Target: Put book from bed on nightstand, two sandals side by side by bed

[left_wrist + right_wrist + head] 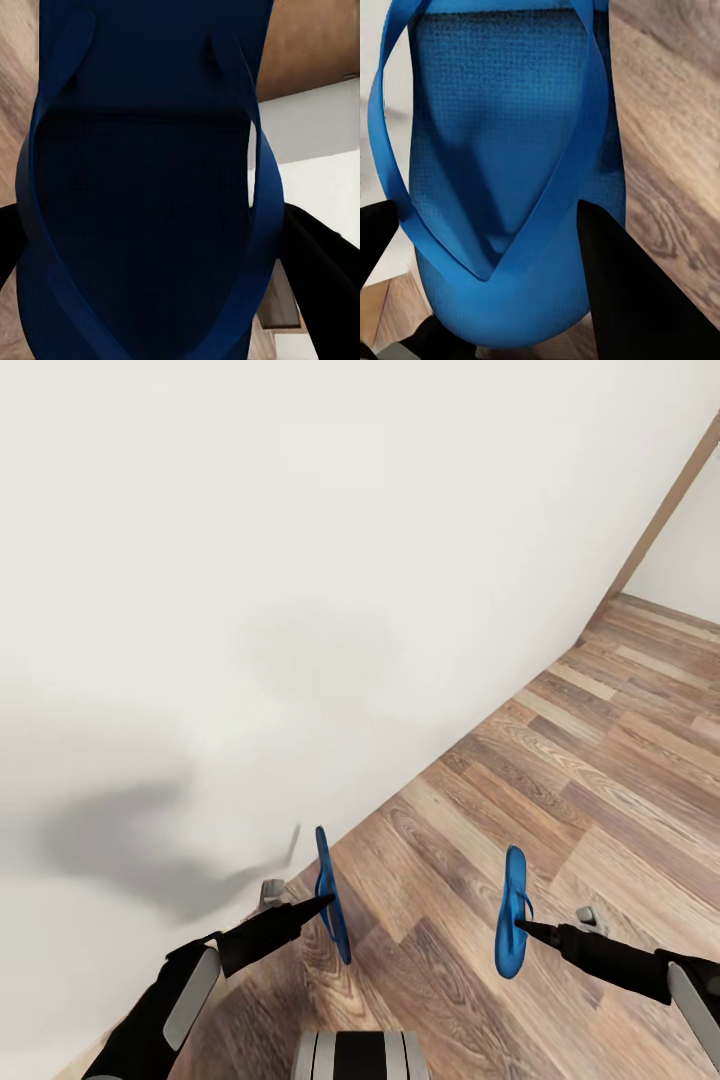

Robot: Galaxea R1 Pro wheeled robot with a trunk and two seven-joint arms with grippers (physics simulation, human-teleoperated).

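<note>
sandals [333, 895] [512, 911], bright blue, hang edge-on, gripped.

A big plain white wall [300, 560] fills most of the room ahead, a soft grey shadow [130, 840] lies low on it, a brown plank floor [560, 780] runs along its foot, and a thin tan wood strip [665, 505] stands far off.

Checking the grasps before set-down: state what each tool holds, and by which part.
Left tool holds one blue sandal at mid-length; right tool holds the other sandal near its straps.
</note>
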